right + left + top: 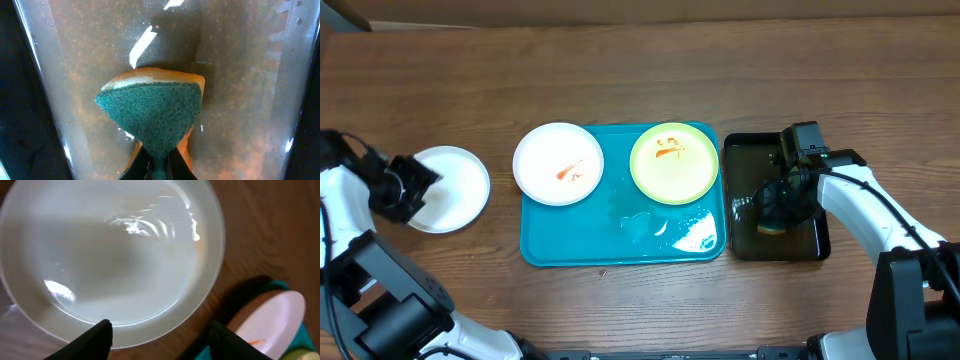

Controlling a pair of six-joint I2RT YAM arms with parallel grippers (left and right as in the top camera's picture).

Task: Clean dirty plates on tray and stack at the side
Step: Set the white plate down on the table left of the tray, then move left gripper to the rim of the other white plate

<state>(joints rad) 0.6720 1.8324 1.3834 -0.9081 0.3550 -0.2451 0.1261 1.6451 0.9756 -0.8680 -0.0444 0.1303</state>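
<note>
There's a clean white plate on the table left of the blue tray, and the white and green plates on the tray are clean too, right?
Not quite. The overhead view shows orange-red smears on both the white plate and the green plate on the blue tray, so those two are dirty. The clean white plate does lie on the table left of the tray.

2 wht plates (448, 188) (558, 163) | 1 grn plate (673, 162) | 1 teal tray (580, 240) | 1 blk tray (745, 145) | 1 sponge (150, 115)
</note>
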